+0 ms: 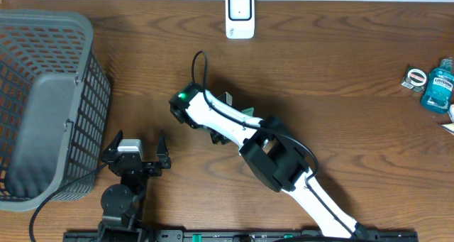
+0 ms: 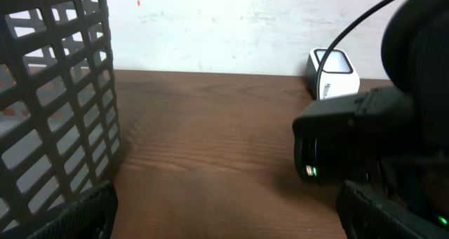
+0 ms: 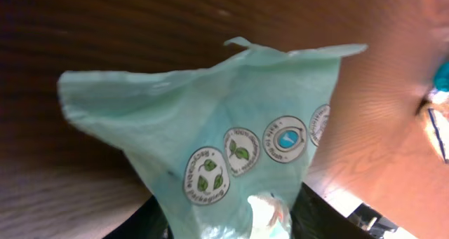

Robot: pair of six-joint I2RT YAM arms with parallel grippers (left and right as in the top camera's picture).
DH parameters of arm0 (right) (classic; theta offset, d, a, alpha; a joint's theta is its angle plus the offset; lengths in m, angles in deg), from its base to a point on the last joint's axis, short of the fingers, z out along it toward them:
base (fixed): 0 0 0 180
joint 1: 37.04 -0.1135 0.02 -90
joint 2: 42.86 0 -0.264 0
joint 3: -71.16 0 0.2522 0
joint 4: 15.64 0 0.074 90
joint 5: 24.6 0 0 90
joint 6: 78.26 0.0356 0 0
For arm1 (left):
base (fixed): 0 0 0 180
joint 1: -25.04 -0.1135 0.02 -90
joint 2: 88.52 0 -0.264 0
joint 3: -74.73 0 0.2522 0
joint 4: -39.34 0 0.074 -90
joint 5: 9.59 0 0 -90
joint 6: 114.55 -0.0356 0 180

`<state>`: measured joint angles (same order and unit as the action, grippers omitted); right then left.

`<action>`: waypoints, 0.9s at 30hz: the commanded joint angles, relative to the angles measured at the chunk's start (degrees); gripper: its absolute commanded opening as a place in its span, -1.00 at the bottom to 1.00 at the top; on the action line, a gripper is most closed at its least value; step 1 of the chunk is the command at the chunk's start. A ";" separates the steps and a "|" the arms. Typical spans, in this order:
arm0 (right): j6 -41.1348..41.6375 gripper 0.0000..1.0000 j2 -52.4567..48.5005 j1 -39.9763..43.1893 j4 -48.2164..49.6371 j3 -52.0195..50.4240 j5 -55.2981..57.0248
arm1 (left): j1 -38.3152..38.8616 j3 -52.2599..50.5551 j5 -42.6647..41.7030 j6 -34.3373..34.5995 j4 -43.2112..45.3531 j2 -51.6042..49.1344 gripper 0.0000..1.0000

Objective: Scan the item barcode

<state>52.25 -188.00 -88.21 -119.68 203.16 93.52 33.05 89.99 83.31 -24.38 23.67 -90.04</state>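
Observation:
The item is a pale green pouch (image 3: pixel 231 127) printed with round leaf and recycling badges. It rises from between the dark fingers (image 3: pixel 140 221) of my right gripper (image 3: pixel 231 225), which is closing on its lower end. From overhead only green slivers of the pouch (image 1: pixel 245 113) peek out beside the white right arm, which hides most of my right gripper (image 1: pixel 221 118) at the table's middle. The white scanner (image 1: pixel 240 15) stands at the far edge, also visible as the scanner (image 2: pixel 333 74) in the left wrist view. My left gripper (image 1: pixel 135 153) rests open and holds nothing, near the front.
A grey mesh basket (image 1: pixel 42 100) fills the left side, close to the left gripper (image 2: pixel 224 218). A blue mouthwash bottle (image 1: pixel 438 86) and a small packet (image 1: pixel 415 77) lie at the far right. The right arm's black wrist (image 2: pixel 358 141) looms close on the left gripper's right.

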 commanded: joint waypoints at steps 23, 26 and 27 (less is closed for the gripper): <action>-44.09 -0.98 4.66 9.05 7.41 -9.01 -48.15 | -0.22 -1.25 0.50 -0.15 -1.92 0.11 0.96; -65.24 -0.98 8.28 11.82 3.17 -8.96 -66.31 | -0.22 -1.25 0.52 -0.15 -1.92 0.11 0.96; -70.05 -0.98 9.11 12.76 2.05 -8.96 -70.40 | -0.22 -1.25 0.52 -0.15 -1.92 0.11 0.95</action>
<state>7.35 -179.02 -75.84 -116.93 194.92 56.16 33.05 89.99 83.31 -24.38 23.69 -90.04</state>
